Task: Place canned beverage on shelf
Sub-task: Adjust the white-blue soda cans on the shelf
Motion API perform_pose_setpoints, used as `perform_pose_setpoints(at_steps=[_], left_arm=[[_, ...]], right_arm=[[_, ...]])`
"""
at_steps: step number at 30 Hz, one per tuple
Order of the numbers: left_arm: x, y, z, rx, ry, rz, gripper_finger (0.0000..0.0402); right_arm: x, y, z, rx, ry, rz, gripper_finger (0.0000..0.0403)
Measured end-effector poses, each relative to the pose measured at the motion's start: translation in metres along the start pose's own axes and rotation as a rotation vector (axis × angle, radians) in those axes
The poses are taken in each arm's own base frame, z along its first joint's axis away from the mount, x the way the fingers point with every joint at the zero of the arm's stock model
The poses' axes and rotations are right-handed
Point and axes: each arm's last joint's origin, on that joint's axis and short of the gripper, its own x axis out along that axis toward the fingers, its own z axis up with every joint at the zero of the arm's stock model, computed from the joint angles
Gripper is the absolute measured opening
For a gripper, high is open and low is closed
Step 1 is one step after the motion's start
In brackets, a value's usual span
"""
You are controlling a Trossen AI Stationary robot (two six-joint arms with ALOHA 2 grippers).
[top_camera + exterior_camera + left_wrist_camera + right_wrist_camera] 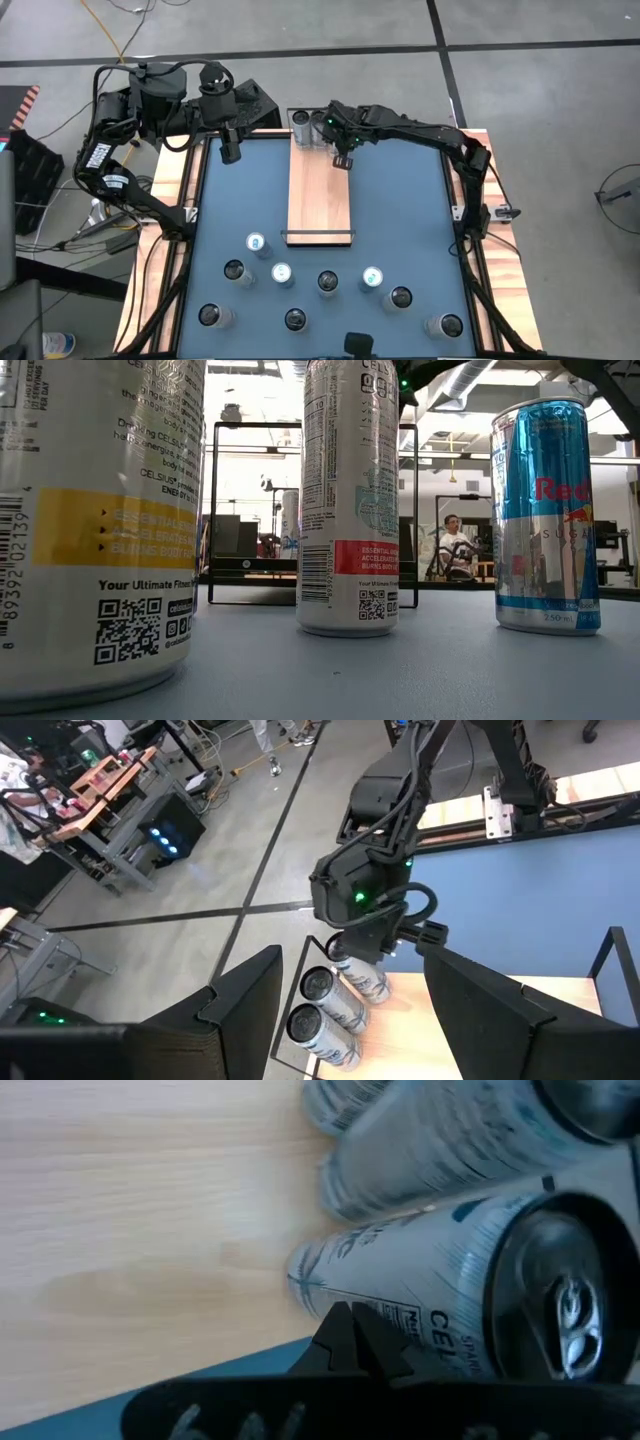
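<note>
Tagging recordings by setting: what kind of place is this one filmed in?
Most likely a robotics lab or workshop, not a shop: grey concrete floor with loose cables, exposed ducts overhead, and a person seated among equipment benches beyond the blue table.

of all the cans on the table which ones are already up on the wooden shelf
The three cans standing side by side at the far end of the shelf, next to the right gripper. The other nine cans stand on the blue table, past the shelf's near end.

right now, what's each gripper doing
left gripper: open, empty, above the table's far left.
right gripper: shut, empty, over the shelf beside the cans.
</note>
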Motion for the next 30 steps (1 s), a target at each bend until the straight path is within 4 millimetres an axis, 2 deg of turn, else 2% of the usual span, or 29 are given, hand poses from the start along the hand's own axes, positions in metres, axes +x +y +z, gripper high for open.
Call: perform_pose_setpoints(at_steps=[10, 30], left_arm=[[0.0, 0.0, 0.0, -0.001, 0.0, 0.0, 0.0232], [0.0, 0.0, 0.0, -0.015, -0.001, 0.0, 0.0232]], right_arm=[[0.003, -0.015, -0.002, 0.04, -0.024, -0.024, 0.0], [0.003, -0.016, 0.002, 0.028, -0.063, -0.031, 0.0]])
